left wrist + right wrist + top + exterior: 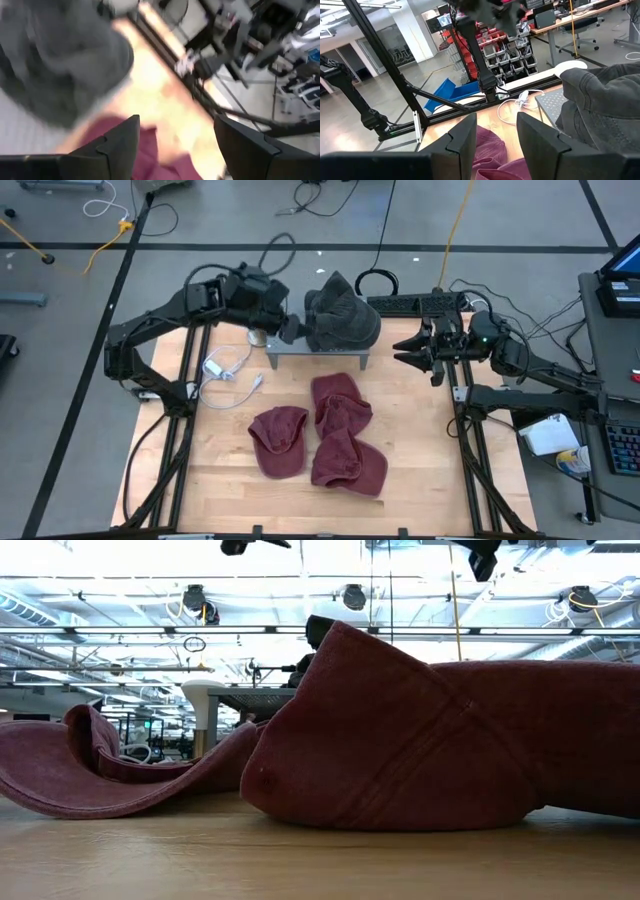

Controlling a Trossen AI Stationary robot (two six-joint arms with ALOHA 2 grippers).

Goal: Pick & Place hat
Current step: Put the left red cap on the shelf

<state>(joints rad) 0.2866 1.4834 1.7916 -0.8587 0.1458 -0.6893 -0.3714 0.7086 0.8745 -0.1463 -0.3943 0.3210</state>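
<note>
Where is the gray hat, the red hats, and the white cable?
Dark gray fabric hat (342, 318), high view, middle of its crown.
Pile of dark red fabric hats (340, 412), high view, on the farthest hat's crown.
White cable (228, 370), high view, on its looped part.

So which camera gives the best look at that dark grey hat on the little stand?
The high view: the dark grey hat shows whole, sitting on the grey stand. The right wrist view catches one side, the left wrist view a blur, and the low view barely any.
</note>
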